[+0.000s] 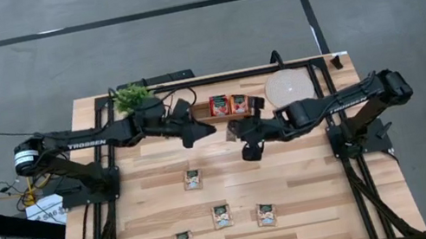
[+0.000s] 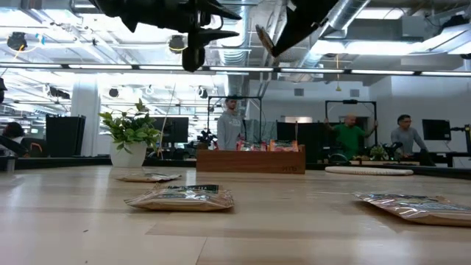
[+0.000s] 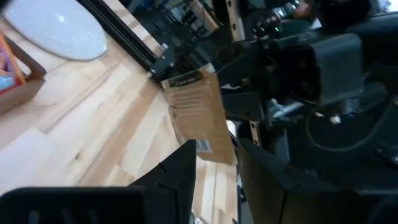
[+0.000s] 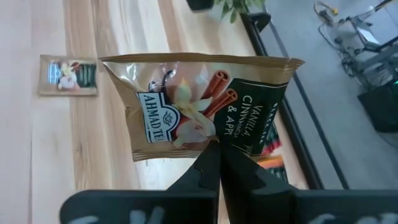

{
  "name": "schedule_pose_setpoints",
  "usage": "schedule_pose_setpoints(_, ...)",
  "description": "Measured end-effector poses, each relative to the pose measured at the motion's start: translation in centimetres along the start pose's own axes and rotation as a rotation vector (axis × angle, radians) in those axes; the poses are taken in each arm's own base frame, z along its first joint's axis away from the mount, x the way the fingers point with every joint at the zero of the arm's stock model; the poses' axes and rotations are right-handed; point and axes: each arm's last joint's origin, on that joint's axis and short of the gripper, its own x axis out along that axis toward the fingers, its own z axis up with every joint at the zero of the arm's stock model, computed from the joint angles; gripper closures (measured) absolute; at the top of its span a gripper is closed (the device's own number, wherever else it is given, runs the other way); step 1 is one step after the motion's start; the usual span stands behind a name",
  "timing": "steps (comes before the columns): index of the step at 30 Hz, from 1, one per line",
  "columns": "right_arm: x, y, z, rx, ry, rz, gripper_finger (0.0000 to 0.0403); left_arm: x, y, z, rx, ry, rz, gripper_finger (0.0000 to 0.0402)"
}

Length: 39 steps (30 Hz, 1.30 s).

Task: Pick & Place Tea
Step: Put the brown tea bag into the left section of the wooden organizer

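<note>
Pale wooden tabletop (image 1: 312, 181) spreads below as my right gripper (image 4: 219, 149) hangs pinched shut on a tea sachet (image 4: 199, 106), just short of the tray (image 1: 228, 106) at the far edge. From that tray, my left gripper (image 3: 214, 152) sits beside it, fingers parted and empty, pointing toward the held sachet, so the left arm is the one placed to deliver.

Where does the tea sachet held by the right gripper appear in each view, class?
High view: sachet at table centre, at the right gripper, near the wooden tray.
Low view: top centre, above the tray.
Left wrist view: centre.
Right wrist view: centre.
Shared landmark: the tray.
</note>
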Motion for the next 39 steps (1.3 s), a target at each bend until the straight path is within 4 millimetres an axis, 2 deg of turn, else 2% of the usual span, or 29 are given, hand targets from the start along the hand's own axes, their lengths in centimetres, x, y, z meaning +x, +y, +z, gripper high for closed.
schedule_pose_setpoints(7, -0.3, -0.1, 0.6, 0.012, -0.034, 0.005, 0.0403, 0.3, -0.9, -0.3, 0.012, -0.113, 0.044, 0.0291)
schedule_pose_setpoints(14, -0.3, -0.1, 0.6, 0.015, -0.037, 0.022, 0.0403, 0.3, -2.4, 1.3, 0.039, -0.191, 0.053, 0.0291)
schedule_pose_setpoints(20, -0.3, -0.1, 0.9, 0.031, -0.065, 0.025, 0.0403, 0.7, -2.9, 1.8, 0.039, -0.187, 0.084, 0.0291)
schedule_pose_setpoints(30, 0.0, -0.6, 0.9, 0.061, -0.061, 0.013, 0.0403, 3.9, -3.1, 1.9, 0.035, -0.106, 0.127, 0.0291)
schedule_pose_setpoints(39, 0.2, -1.0, 0.7, 0.086, -0.036, 0.005, 0.0403, 4.3, -3.6, 2.9, 0.078, -0.123, 0.212, 0.0291)
